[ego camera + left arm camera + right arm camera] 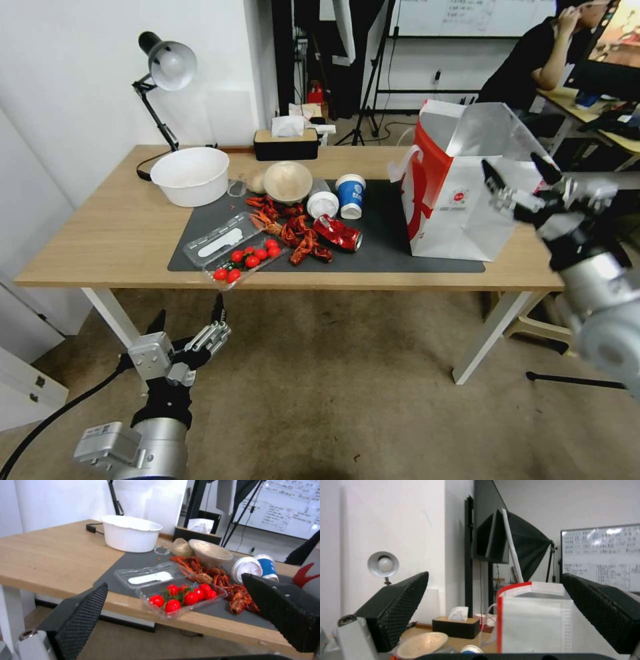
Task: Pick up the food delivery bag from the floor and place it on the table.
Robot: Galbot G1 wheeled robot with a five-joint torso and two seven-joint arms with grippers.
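The food delivery bag (460, 193) stands upright at the right of the head view, on the right end of the table (100, 233), its base partly on the dark grey mat (387, 240) and its foil-lined mouth gaping open at the top. My right gripper (523, 180) hovers just in front of the bag's white face, fingers spread wide with nothing between them; whether a tip touches the paper, I cannot tell. From the right wrist view the bag (533, 620) sits right of centre, running behind my right black pad, so I'm not squarely lined up on it and not clamped. My left gripper (190, 323) hangs low at the lower left of the head view, below the table edge over the floor (347, 387), also spread and carrying nothing, looking up at the tomato tray (181, 597) that pokes over the table's front edge. I judge the bag light and soft-walled: thin paper that creases and buckles if squeezed on the flat panels, and tall enough to tip if nudged high up. The white strap handle (403, 167) on the red side looks like the sound place to take hold, or else the stiffer folded rim. With the bag on the tabletop, the placing looks as good as done.
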